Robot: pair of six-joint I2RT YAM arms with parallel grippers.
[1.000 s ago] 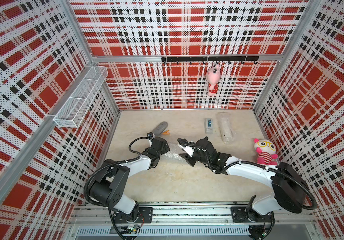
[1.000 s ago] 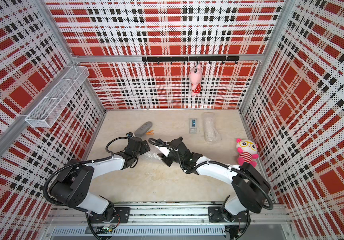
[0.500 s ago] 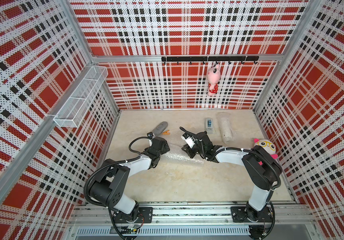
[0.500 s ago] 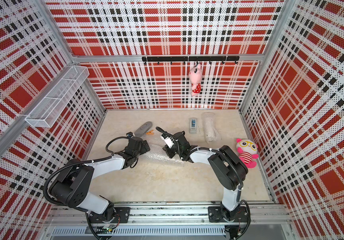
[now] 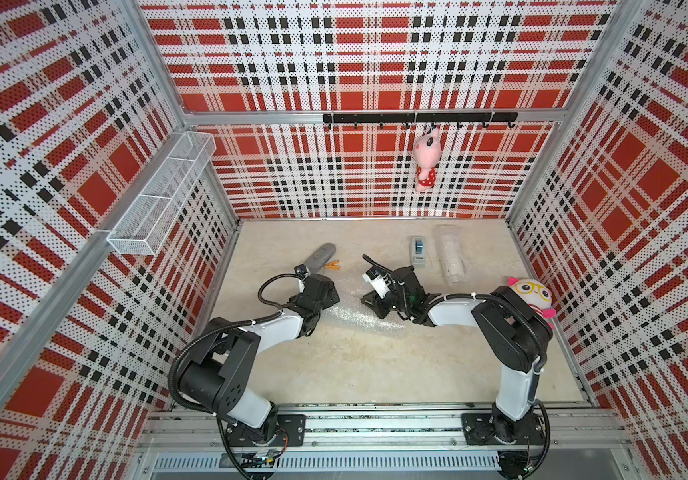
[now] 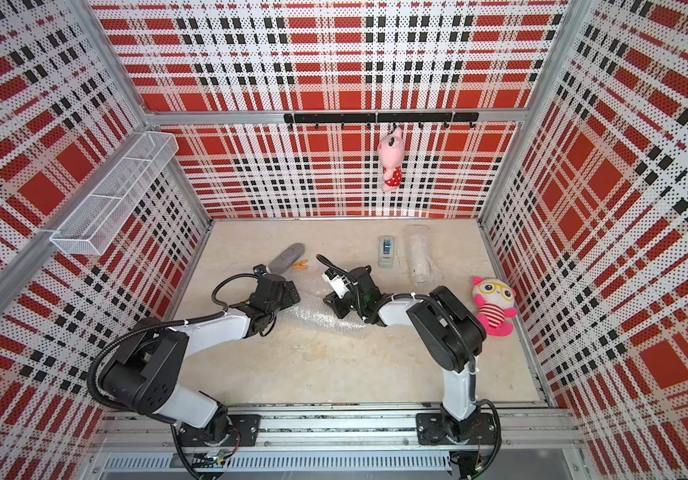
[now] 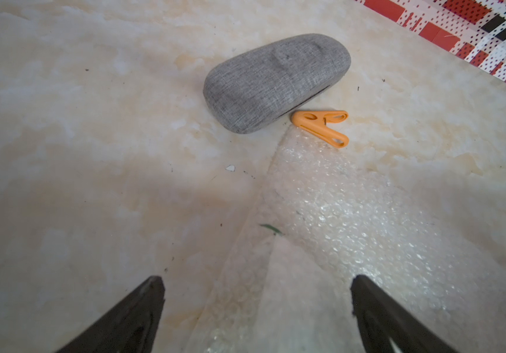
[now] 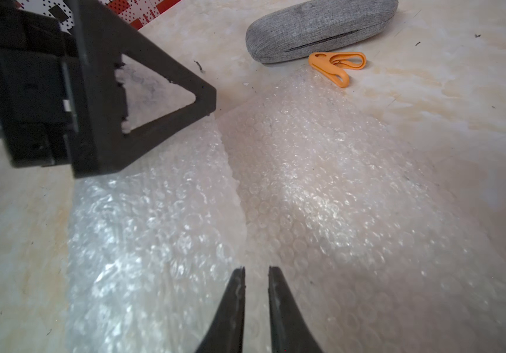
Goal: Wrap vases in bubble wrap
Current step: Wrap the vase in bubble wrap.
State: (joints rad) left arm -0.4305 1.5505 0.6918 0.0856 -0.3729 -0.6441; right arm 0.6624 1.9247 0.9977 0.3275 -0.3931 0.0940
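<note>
Clear bubble wrap (image 7: 352, 214) corner just beside orange clip (image 7: 322, 126)

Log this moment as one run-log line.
left gripper: open over bubble wrap edge | right gripper: nearly closed over same sheet, grip unclear | orange clip: at sheet's corner, beside grey case

Both top views look steeply down from high at the front toward the back wall (image 5: 375, 83), sharing nearly the whole table (image 5: 375, 365). The wrist cameras ride low and close behind the left gripper (image 7: 257, 277) and right gripper (image 8: 256, 269), both catching the bubble wrap (image 7: 352, 220), grey case (image 7: 276, 82) and orange clip (image 7: 322, 125).
</note>
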